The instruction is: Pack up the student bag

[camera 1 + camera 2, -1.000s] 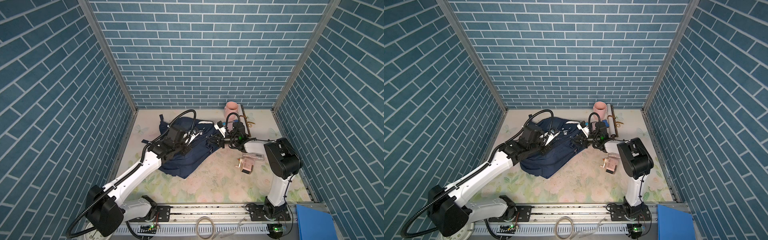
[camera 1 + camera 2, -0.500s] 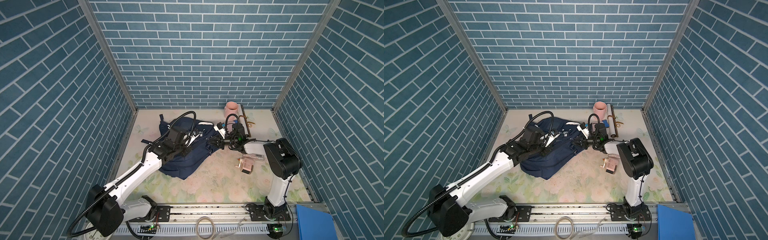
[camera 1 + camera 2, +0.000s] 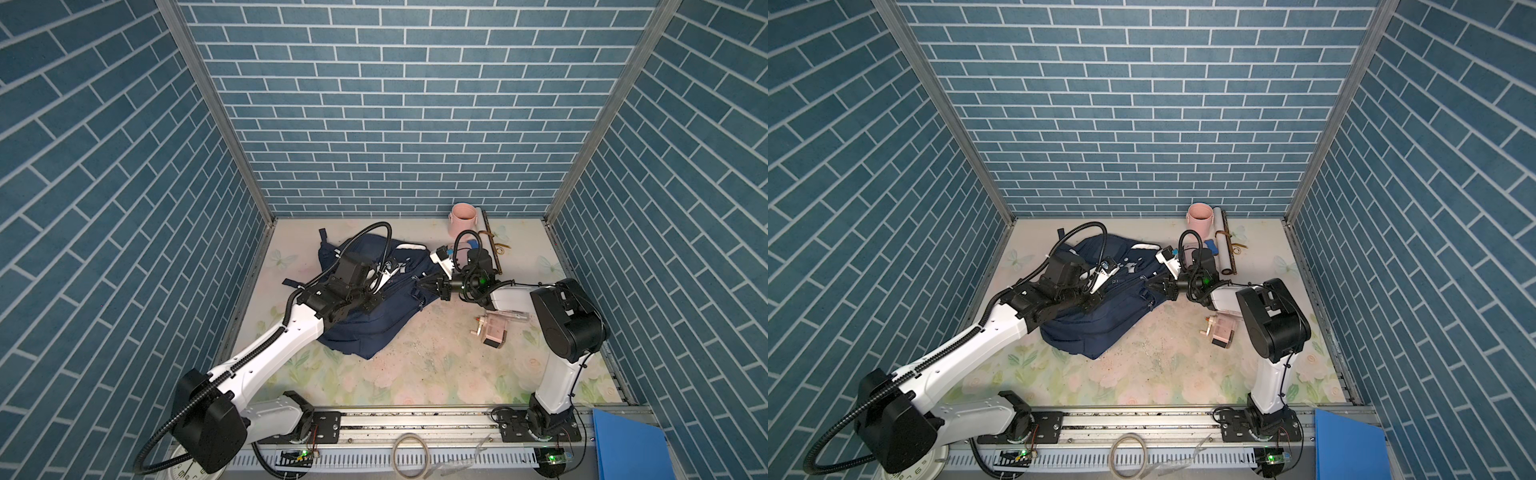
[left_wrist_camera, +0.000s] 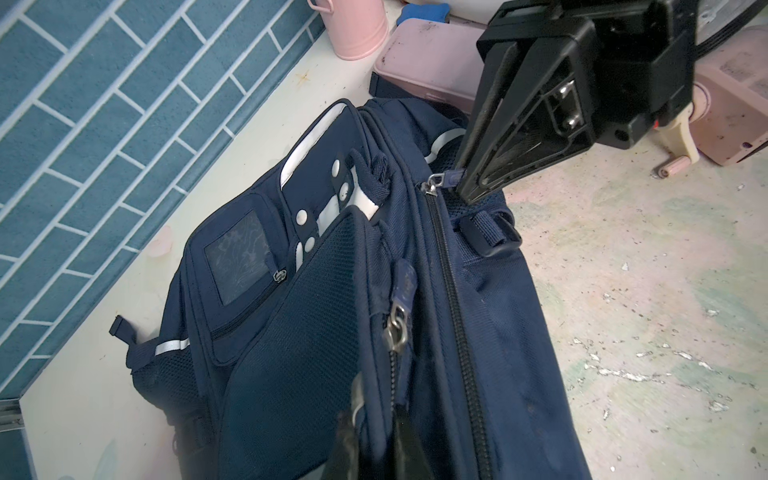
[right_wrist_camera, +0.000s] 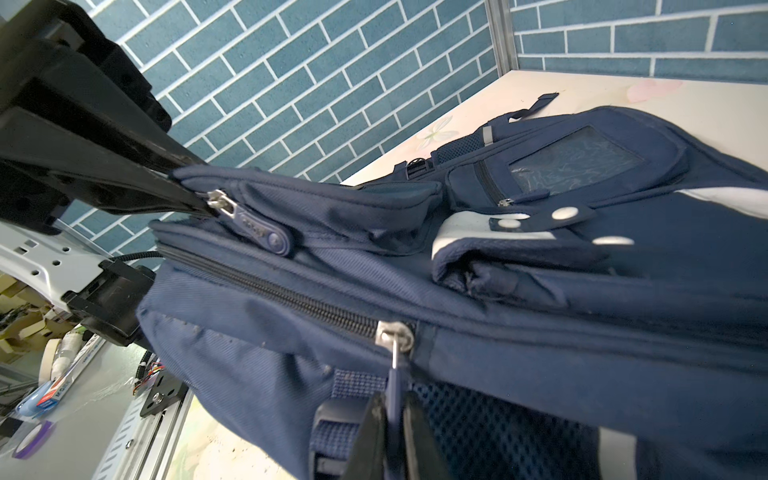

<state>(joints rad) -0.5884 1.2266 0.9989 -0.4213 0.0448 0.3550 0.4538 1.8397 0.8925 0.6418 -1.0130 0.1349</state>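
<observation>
As grippers clamp it: student bag (image 3: 374, 330), mid-frame.
Left gripper (image 4: 376, 419) closed on pocket edge (image 4: 369, 253); right gripper (image 5: 392, 415) closed on zipper pull (image 5: 394, 378).

Three walls of teal-blue brick pattern with pale joints close the space. The back wall (image 3: 395, 124) rises beyond the right gripper (image 3: 423, 284), the left side wall (image 3: 104, 187) stands well to its left, and the right side wall (image 3: 685, 208) to its right. Grey metal posts (image 3: 216, 112) mark the corners. Under the gripper lies a pale floor (image 3: 436, 365) printed with faint flowers and butterflies, scuffed and speckled. The light is soft and even.
</observation>
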